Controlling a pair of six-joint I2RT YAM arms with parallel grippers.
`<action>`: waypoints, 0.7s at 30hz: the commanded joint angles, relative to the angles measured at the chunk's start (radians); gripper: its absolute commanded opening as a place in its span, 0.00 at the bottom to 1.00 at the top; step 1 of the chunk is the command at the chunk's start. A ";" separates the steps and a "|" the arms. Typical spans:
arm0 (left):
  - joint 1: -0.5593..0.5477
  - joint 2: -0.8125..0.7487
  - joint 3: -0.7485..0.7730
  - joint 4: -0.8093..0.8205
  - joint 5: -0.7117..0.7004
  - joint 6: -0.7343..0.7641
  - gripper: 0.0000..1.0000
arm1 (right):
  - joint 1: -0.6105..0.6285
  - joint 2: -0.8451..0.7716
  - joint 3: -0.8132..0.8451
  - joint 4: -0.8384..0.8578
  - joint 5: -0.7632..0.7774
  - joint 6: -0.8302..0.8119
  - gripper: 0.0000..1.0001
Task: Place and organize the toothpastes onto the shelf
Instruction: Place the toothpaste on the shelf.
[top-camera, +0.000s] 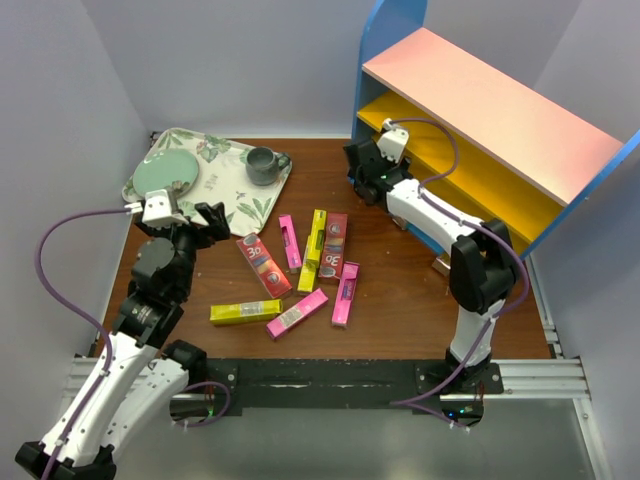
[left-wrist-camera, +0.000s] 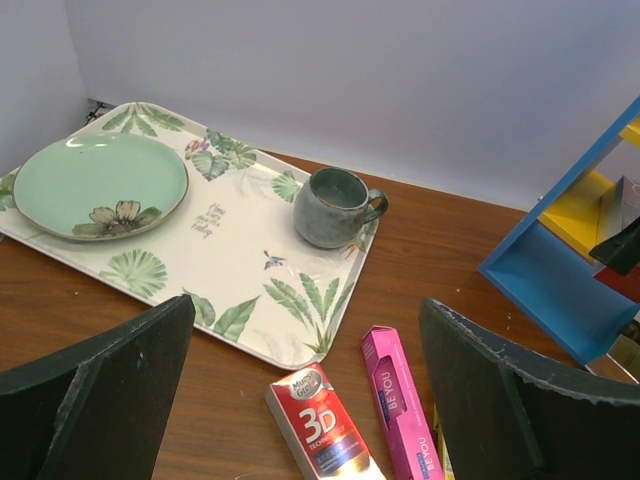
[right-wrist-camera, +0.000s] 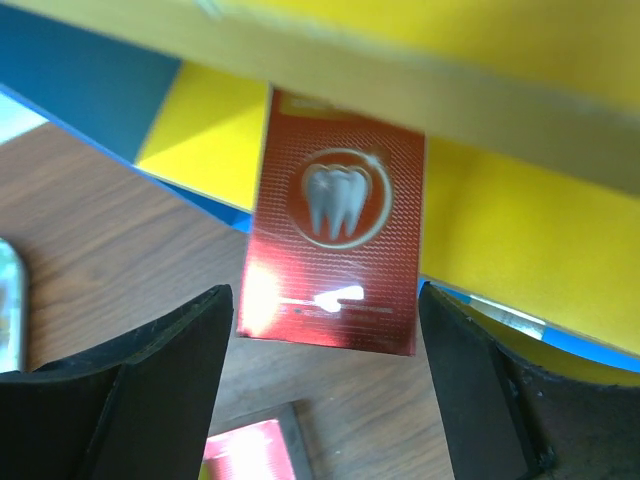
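Right wrist shows dark red carton (right-wrist-camera: 335, 265) jutting past shelf (right-wrist-camera: 520, 240) edge.

Left end effector (top-camera: 212, 218) gapes wide on a bent arm; right end effector (top-camera: 357, 178) reaches forward, parted.

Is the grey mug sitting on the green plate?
No, the grey mug stands on the floral tray itself, apart from the green plate.
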 joint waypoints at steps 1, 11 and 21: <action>0.010 0.004 -0.002 0.018 0.013 0.006 1.00 | 0.002 -0.075 -0.024 0.084 -0.058 -0.030 0.80; 0.017 0.010 -0.003 0.017 0.025 0.004 1.00 | 0.002 -0.079 -0.053 0.156 -0.133 -0.080 0.79; 0.023 0.013 -0.003 0.018 0.030 0.004 1.00 | 0.002 -0.033 -0.008 0.205 -0.152 -0.151 0.79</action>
